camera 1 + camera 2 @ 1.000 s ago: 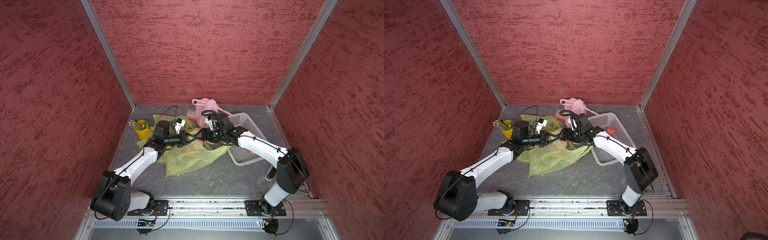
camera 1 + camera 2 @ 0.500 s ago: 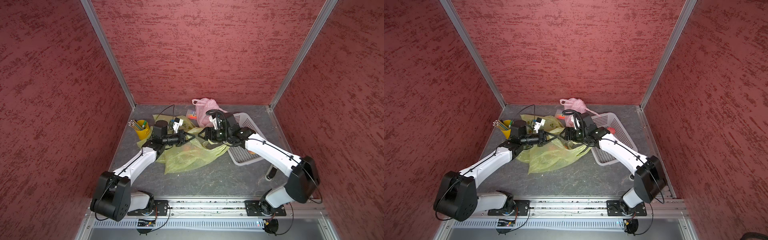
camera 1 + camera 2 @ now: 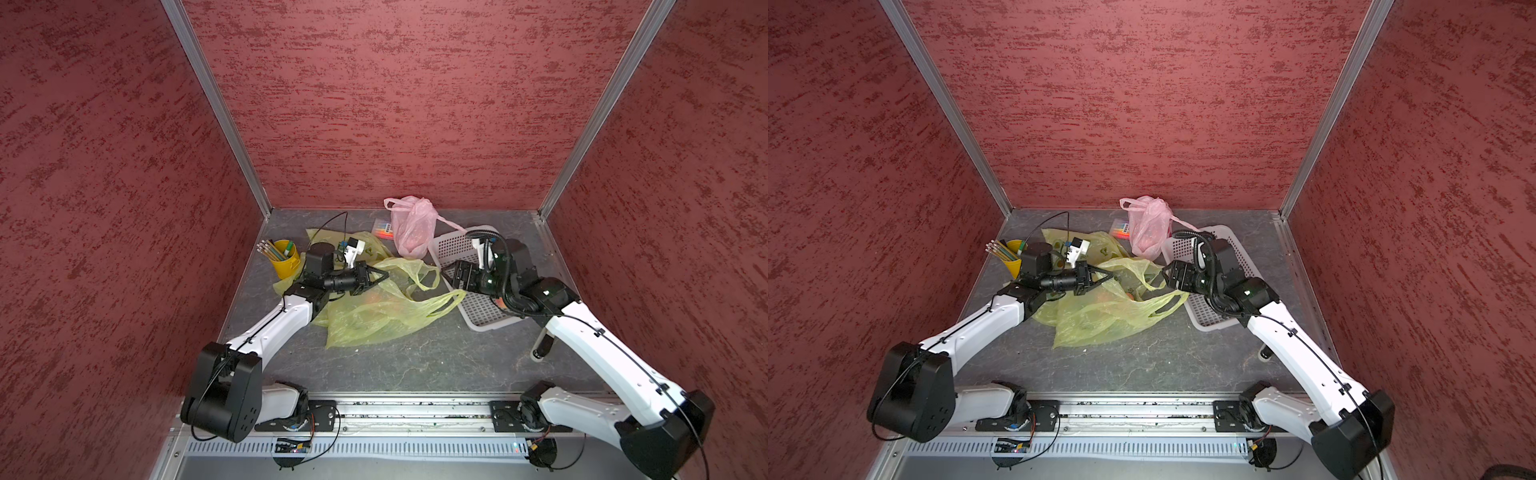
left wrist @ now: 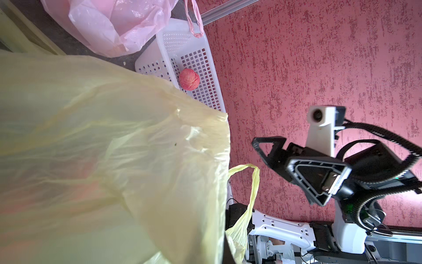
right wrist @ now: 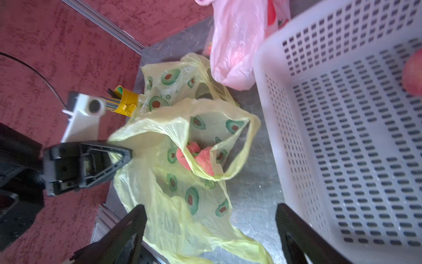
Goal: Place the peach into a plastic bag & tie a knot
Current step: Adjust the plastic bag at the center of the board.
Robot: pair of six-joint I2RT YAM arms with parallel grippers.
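Rounded, pink-red peaches point(image 5: 201, 157) lie inside the crinkly translucent yellow-green plastic bag point(image 5: 182, 205) printed with avocados, whose mouth rim the left gripper point(image 3: 384, 275) pinches with closed jaws, while the right gripper point(image 3: 449, 277) hangs wide open and empty just beside that bag

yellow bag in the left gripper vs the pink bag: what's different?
The yellow bag lies spread across the table with its mouth open; the pink bag sits bunched up at the back. The yellow bag has avocado prints; the pink bag looks plain. The left gripper pinches the yellow bag's rim; nothing holds the pink bag. Both are thin, see-through plastic with loop handles.
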